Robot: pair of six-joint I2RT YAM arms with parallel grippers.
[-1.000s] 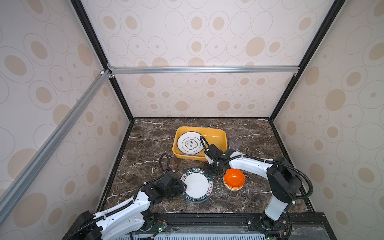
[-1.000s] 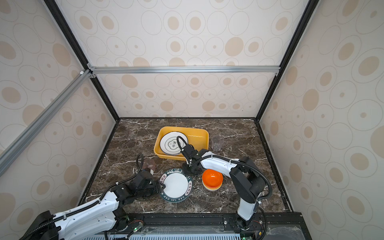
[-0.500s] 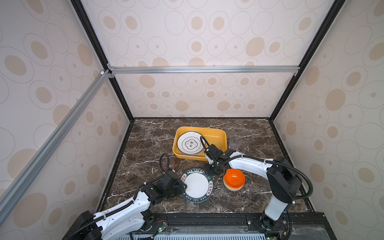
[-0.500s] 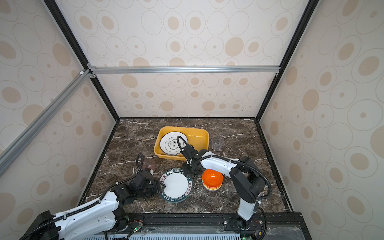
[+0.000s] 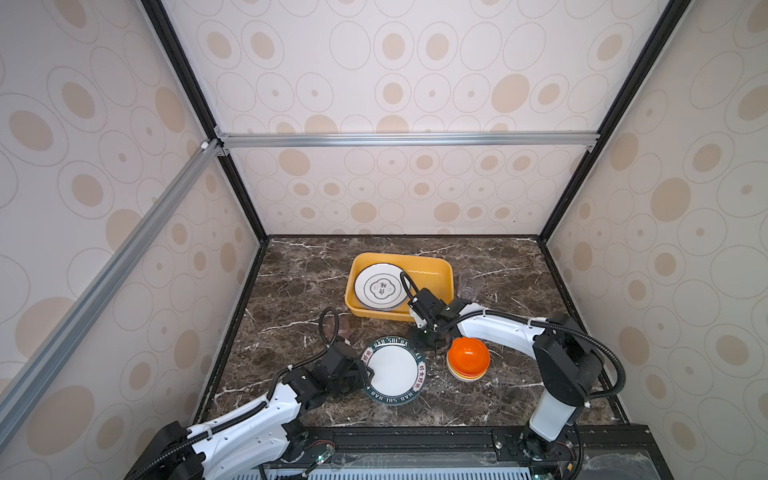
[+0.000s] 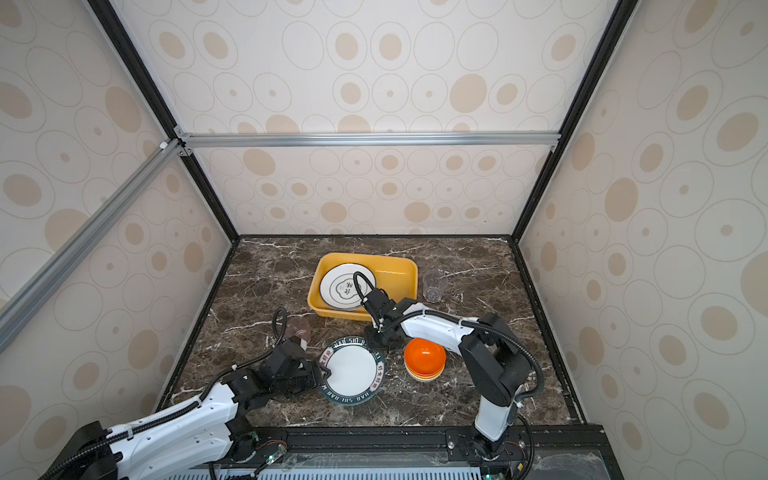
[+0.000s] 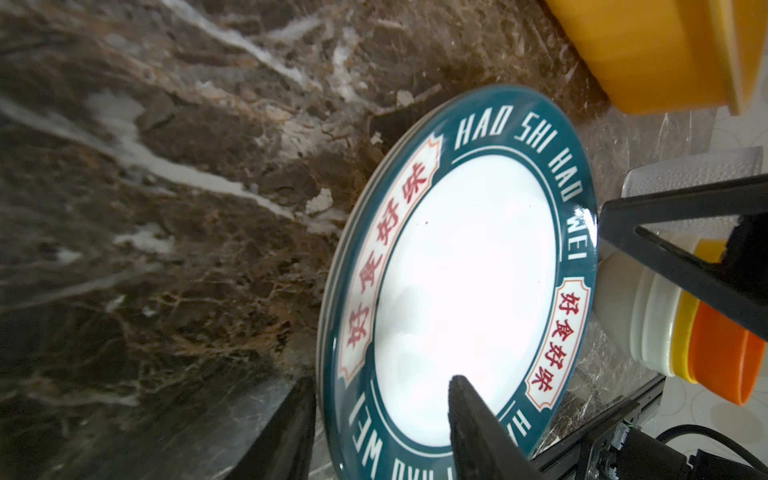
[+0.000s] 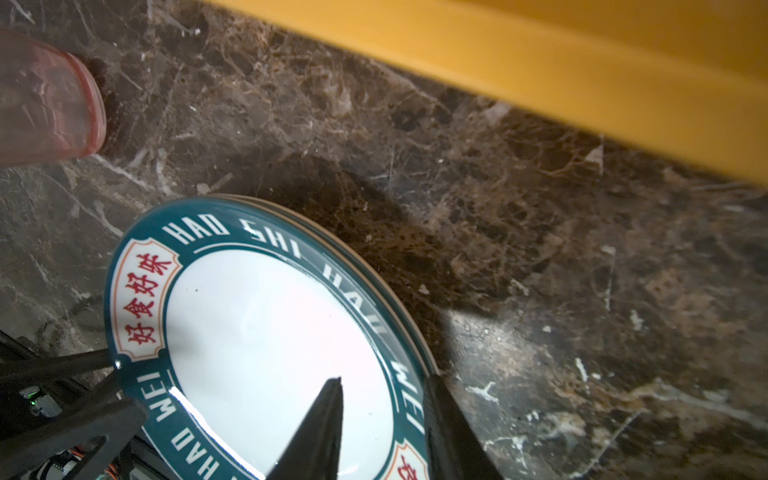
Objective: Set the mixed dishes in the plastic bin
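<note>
Left tool (image 7: 382, 384), right tool (image 8: 385, 379), each astride rim of green-rimmed plate (image 5: 395, 370), clamping unclear

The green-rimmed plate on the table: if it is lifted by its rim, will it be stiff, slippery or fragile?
Probably stiff: the green-rimmed plate has an even, unbent round rim. Likely slippery: its glossy face shines brightly, so the left gripper, astride the rim, may slide. Possibly breakable: it looks glazed, though I cannot tell the material, so set it down gently.
</note>
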